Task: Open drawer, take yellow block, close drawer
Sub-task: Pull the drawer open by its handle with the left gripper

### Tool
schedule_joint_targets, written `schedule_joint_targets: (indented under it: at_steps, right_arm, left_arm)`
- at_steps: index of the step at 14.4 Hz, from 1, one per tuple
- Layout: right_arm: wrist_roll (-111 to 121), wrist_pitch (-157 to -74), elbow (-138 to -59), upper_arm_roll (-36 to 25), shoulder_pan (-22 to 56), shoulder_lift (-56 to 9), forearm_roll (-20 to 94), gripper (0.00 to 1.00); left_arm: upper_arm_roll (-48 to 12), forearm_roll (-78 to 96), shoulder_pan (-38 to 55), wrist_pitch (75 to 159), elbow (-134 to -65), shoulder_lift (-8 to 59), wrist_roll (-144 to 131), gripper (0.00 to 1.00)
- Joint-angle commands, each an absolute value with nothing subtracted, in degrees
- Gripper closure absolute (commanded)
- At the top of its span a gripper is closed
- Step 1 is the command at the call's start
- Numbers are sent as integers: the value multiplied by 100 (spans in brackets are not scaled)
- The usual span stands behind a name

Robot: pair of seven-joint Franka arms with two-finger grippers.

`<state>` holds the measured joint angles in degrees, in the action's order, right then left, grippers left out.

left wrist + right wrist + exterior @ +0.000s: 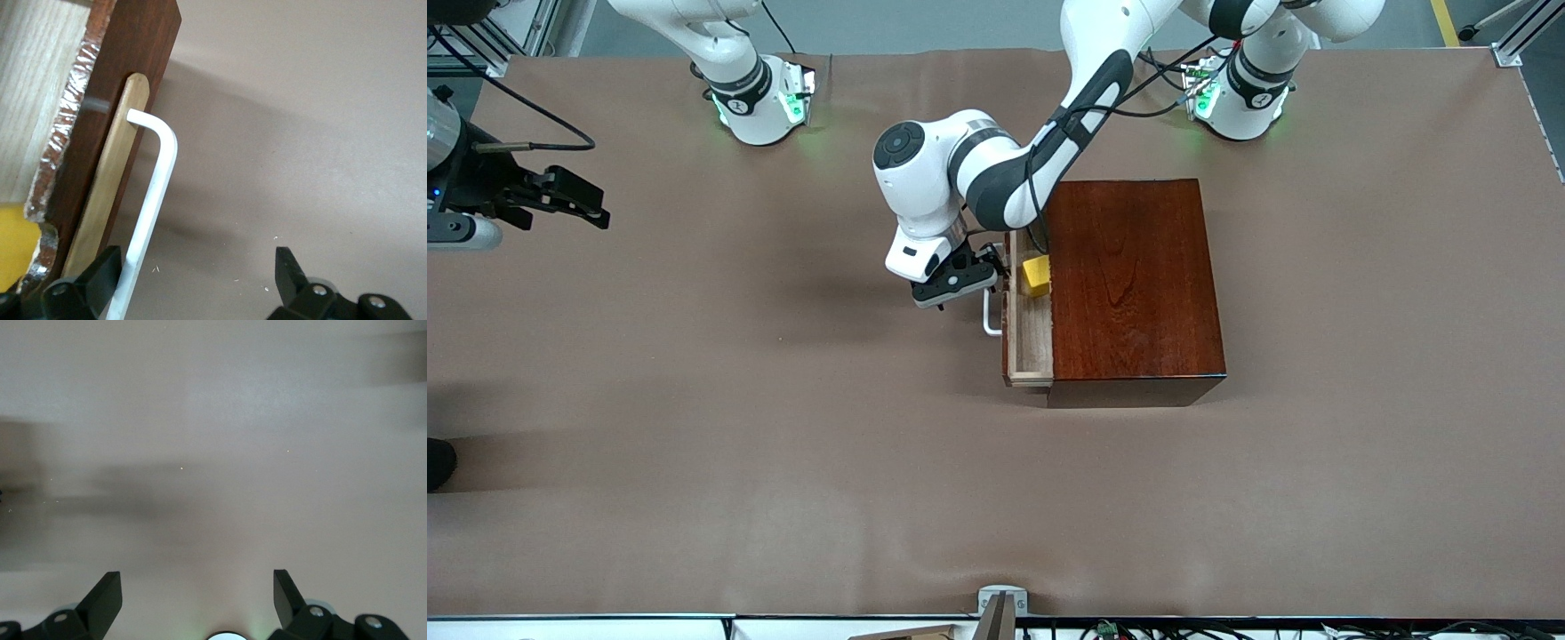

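Note:
The dark reddish-brown wooden box (1129,284) stands mid-table. Its drawer (1032,333) is pulled out a short way toward the right arm's end and shows its pale wood interior. The yellow block (1036,274) sits in the drawer, and its edge also shows in the left wrist view (13,247). My left gripper (959,283) is open at the drawer front (133,80). The white handle (157,180) runs between its jaws, close beside one finger (100,270). My right gripper (574,203) is open and empty, waiting over the table at the right arm's end.
Bare brown table cloth (783,444) lies all round the box. The right wrist view shows only that cloth (213,453). The arm bases (756,98) stand along the table edge farthest from the front camera.

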<state>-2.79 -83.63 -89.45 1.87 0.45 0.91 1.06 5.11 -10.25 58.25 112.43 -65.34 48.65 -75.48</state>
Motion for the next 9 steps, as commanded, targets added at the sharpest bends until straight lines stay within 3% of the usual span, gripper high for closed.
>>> schedule_joint_targets:
  at_steps: [1, 9]
  right_arm:
    - [-308, -8323, -8965, 255, -70, 167, 123, 0]
    - [-308, -8332, -8956, 246, -79, 158, 114, 0]
  left_arm:
    - [202, -756, 5880, 12004, -6205, 5194, -7997, 0]
    - [132, -695, 5959, 12655, -6179, 5273, -8305, 0]
